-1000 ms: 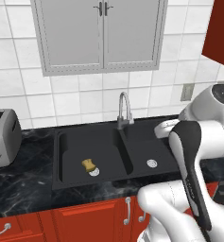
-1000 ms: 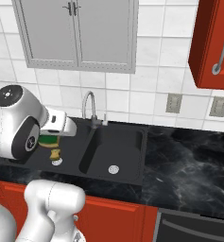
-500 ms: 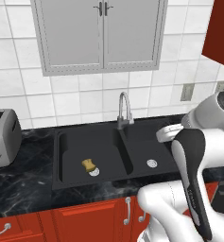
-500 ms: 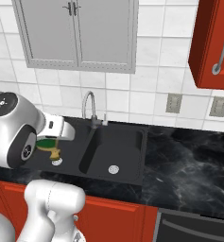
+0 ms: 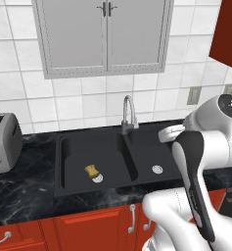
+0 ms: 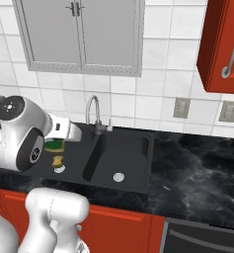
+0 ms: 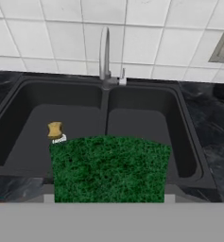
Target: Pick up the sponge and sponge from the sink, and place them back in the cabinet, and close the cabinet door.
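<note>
Already one sponge is in the grip: the hand view has a green scouring sponge point(image 7: 109, 168) close before the camera, clamped across the pincer point(image 7: 108, 198), whose tips are covered by it, so the pincer is clenched on that sponge. In the right base view the same sponge point(image 6: 54, 145) shows as a green sliver under the white wrist, held up above the left basin of the sink point(image 6: 138, 143), which suits carrying it clear of the rim toward the red wall cabinet point(image 6: 222, 47) up at the right. The tan sponge point(image 5: 92, 171) beside the white round drain lies on the floor of the left basin, well left of the gooseneck faucet point(image 5: 129, 113) and the divider, untouched; in the hand view it sits just above the green sponge's left corner point(image 7: 55, 130). Compared with a second ago, the arm's big shoulder joint has sunk and swung slightly inward from the edges of both base views, and the wrist has dropped slightly, while the tan sponge, the sink and the black stone desk point(image 6: 197, 168) lie exactly as they did; the base has not driven. I judge this the carrying stage for the first sponge, with the second pick and the door closing left.
</note>
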